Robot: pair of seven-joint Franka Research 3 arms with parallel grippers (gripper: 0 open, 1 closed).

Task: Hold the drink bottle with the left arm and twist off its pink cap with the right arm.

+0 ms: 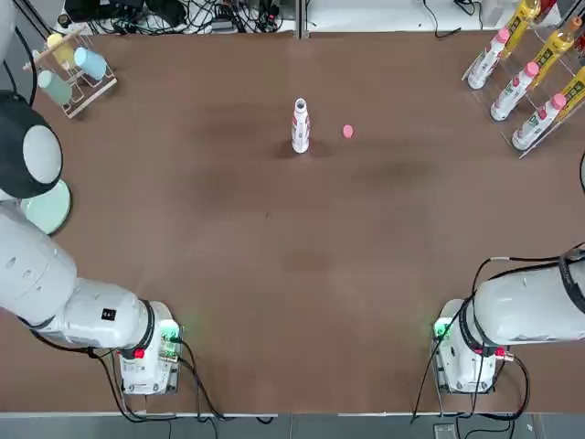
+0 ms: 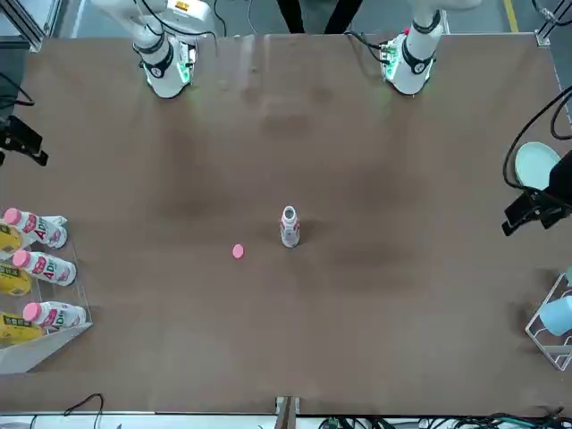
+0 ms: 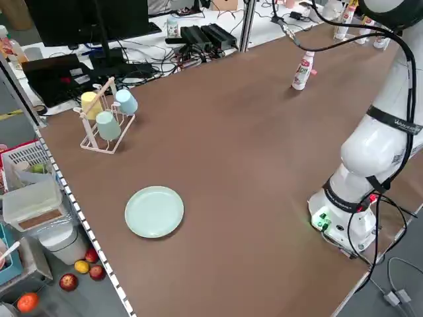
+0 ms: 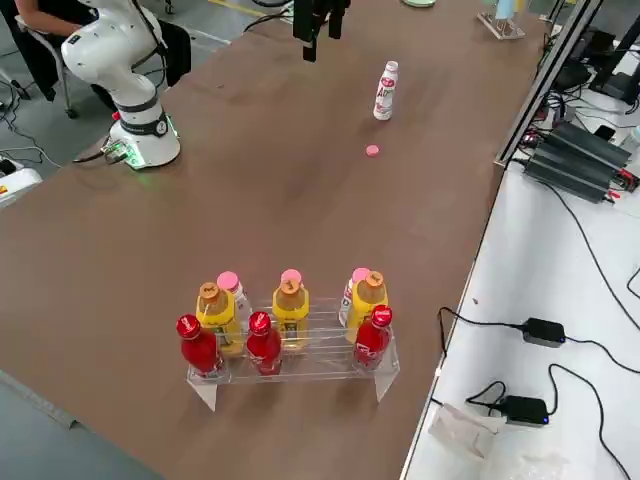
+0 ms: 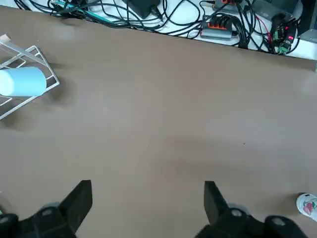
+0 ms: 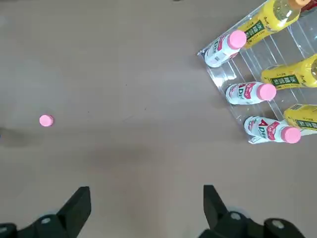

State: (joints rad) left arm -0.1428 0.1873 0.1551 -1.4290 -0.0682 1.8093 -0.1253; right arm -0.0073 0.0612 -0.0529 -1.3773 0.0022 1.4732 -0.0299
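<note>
The drink bottle (image 1: 300, 126) stands upright and uncapped near the middle of the table's far half (image 2: 289, 227) (image 4: 385, 91). The pink cap (image 1: 347, 132) lies loose on the table a short way to the bottle's right (image 2: 237, 252) (image 6: 46, 120). My left gripper (image 5: 146, 198) hangs open and empty over the left side of the table; its wrist view shows the cup rack and part of the bottle at the frame's edges. My right gripper (image 6: 146, 203) is open and empty, high over the right side, well away from the cap. Neither gripper touches anything.
A clear rack of yellow and white bottles with pink caps (image 1: 526, 82) stands at the far right corner. A wire rack of cups (image 1: 73, 69) is at the far left, and a pale green plate (image 1: 46, 206) lies at the left edge. Cables lie beyond the far edge.
</note>
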